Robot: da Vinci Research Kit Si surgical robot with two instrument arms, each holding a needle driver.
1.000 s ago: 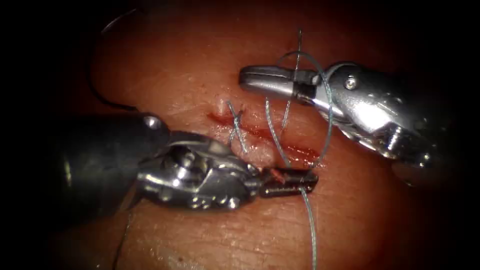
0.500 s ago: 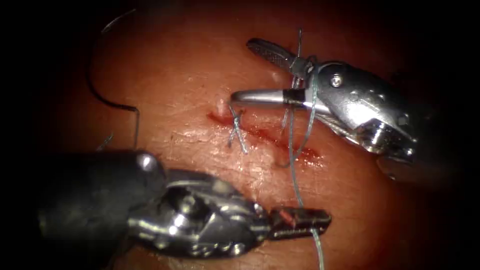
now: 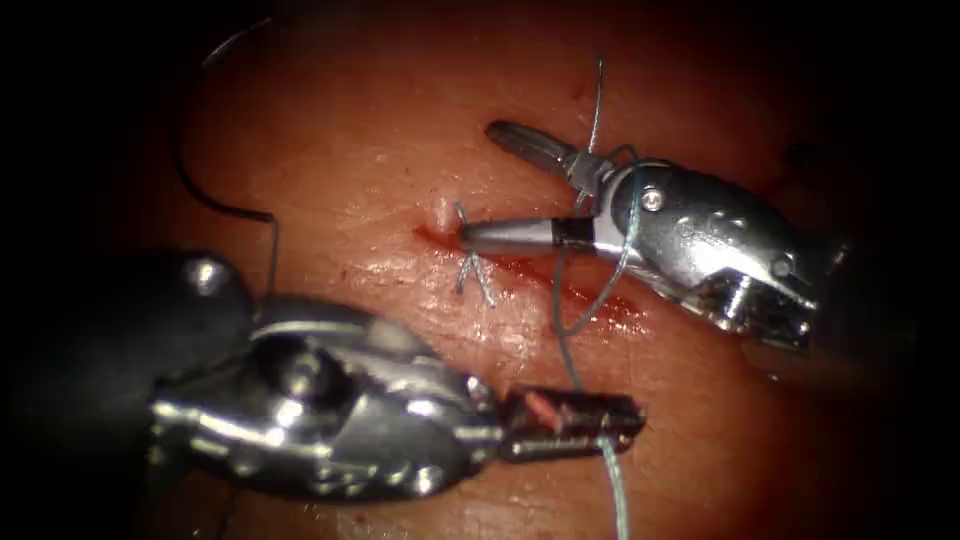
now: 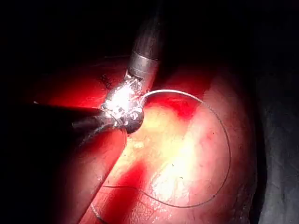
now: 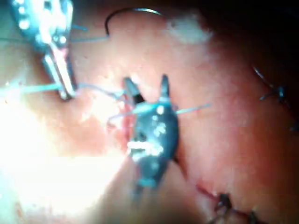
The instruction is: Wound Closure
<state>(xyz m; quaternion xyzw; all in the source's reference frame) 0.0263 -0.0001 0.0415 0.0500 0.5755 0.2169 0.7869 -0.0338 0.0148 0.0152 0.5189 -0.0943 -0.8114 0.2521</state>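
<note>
The right tool [image 3: 485, 185] is bright polished metal at its wrist, with smooth glossy jaws standing apart. The left tool [image 3: 570, 425] has a shiny, ridged metal wrist and darker, duller jaws closed on the thread [image 3: 565, 350], a thin pale blue-grey strand. Between them the tissue [image 3: 380, 150] looks moist and finely creased, glistening by the cut [image 3: 560, 290].

— Any lettering, numbers or marks you can read here?

— None. Nothing legible on the tissue [image 3: 380, 150], and nothing on the metal of either tool.

— No brand stamped anywhere?

— No readable brand, label or sign in any of the views.
</note>
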